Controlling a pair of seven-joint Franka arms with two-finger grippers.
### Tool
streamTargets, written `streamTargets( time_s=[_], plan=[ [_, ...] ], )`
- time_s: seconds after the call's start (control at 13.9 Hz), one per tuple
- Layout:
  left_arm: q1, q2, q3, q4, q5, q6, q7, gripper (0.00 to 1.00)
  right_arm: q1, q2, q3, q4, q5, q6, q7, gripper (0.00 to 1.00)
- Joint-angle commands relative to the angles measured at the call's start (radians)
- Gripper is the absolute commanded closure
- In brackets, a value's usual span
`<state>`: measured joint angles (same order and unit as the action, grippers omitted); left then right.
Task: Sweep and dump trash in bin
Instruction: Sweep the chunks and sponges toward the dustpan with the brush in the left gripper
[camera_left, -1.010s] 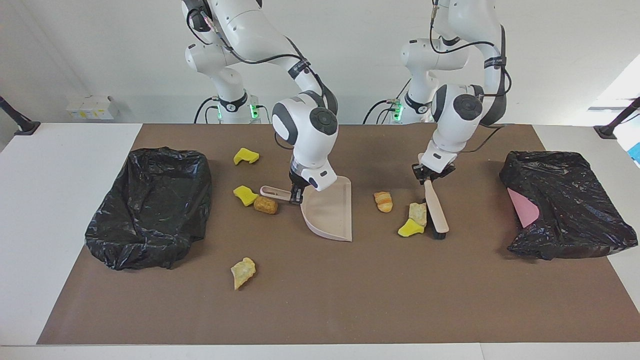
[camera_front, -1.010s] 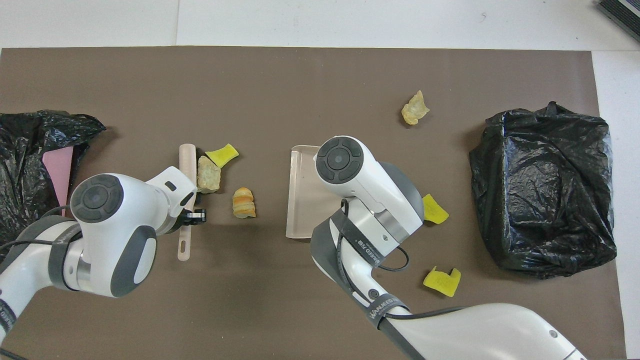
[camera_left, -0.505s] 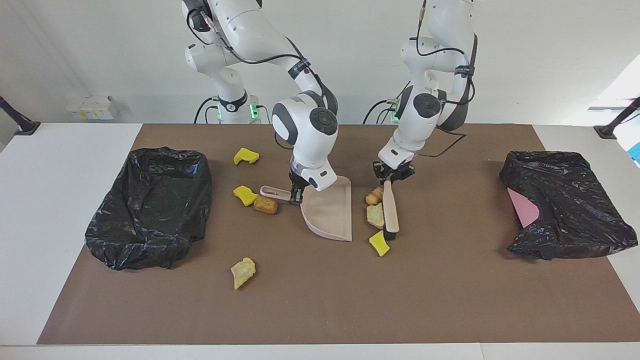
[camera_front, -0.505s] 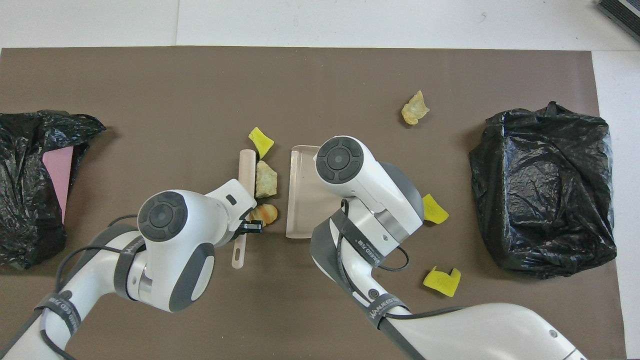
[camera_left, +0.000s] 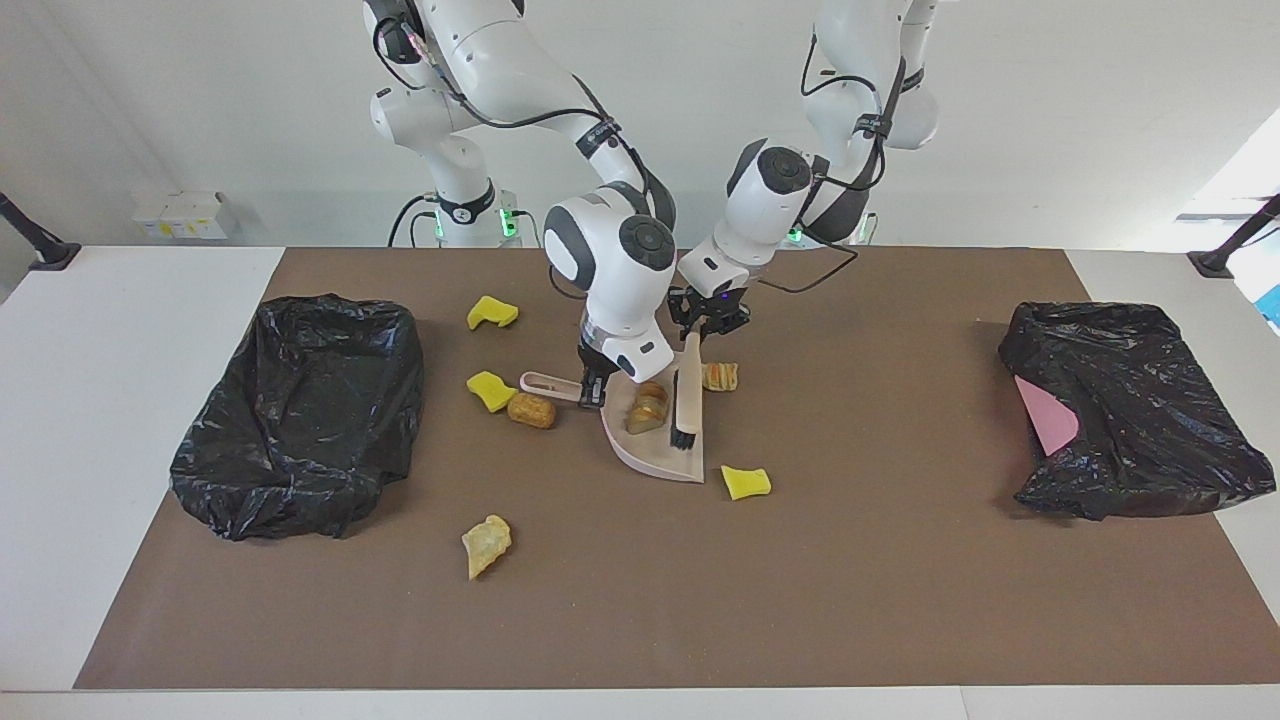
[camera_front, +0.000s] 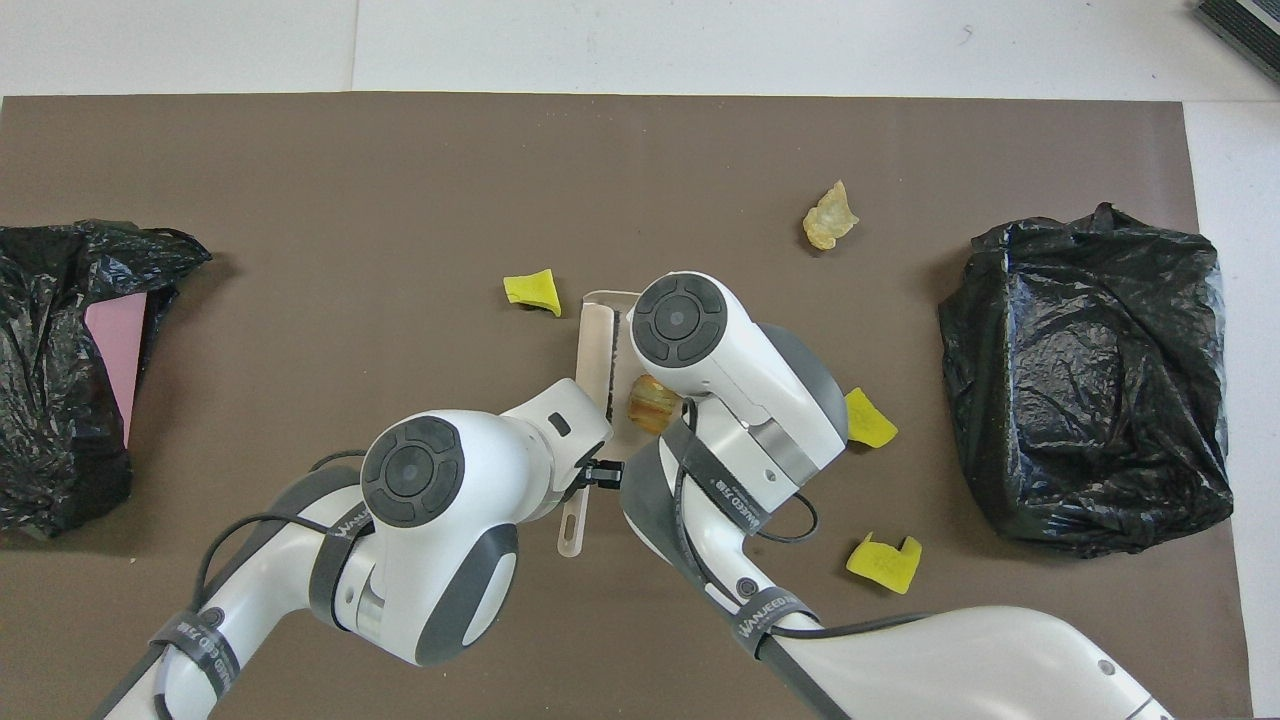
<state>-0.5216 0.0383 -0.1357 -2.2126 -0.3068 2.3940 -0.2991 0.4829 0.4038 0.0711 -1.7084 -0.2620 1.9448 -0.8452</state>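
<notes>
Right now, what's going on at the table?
The right gripper holds the dustpan by its handle, flat on the mat. The left gripper holds the hand brush, its bristles over the pan's mouth. One tan lump sits in the pan; another lump lies just beside it, and a yellow chunk lies outside the pan's mouth. Four more pieces are scattered toward the black-lined bin at the right arm's end.

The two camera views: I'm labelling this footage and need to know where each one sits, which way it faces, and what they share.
Facing view: high across the table, looking at the robots; both arms show whole, bases at the top, the left gripper on the brush, the right gripper on the dustpan handle.
Overhead view: above the robots' end, looking steeply down; both arms enter from the bottom.
Shared: dustpan, brush, scattered trash and both black bags, half a turn apart.
</notes>
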Motion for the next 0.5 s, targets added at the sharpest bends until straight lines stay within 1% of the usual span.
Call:
streamTargets(
  time_s=[0.0,0.14,0.22,0.29,0.36,0.43],
  plan=[
    [0.075,-0.011,0.01,0.03,-0.017,-0.05,0.008,1.0,-0.006,-0.002,0.006,-0.01,-0.026,-0.006,-0.031,1.0],
    [0.135,-0.006,0.011,0.034,-0.002,-0.05,0.014,1.0,-0.006,-0.002,0.006,-0.01,-0.026,-0.004,-0.032,1.0],
    [0.17,0.0,0.011,0.047,0.03,-0.056,0.02,1.0,-0.009,-0.003,0.006,-0.01,-0.026,-0.004,-0.032,1.0],
    [0.21,0.008,0.011,0.068,0.091,-0.074,0.028,1.0,-0.01,-0.002,0.006,-0.01,-0.026,-0.004,-0.032,1.0],
    [0.239,0.038,0.011,0.111,0.125,-0.108,0.043,1.0,-0.01,-0.002,0.006,-0.011,-0.026,-0.004,-0.032,1.0],
    [0.265,0.073,0.011,0.17,0.135,-0.154,0.063,1.0,-0.01,-0.003,0.006,-0.016,-0.026,-0.004,-0.034,1.0]
  ],
)
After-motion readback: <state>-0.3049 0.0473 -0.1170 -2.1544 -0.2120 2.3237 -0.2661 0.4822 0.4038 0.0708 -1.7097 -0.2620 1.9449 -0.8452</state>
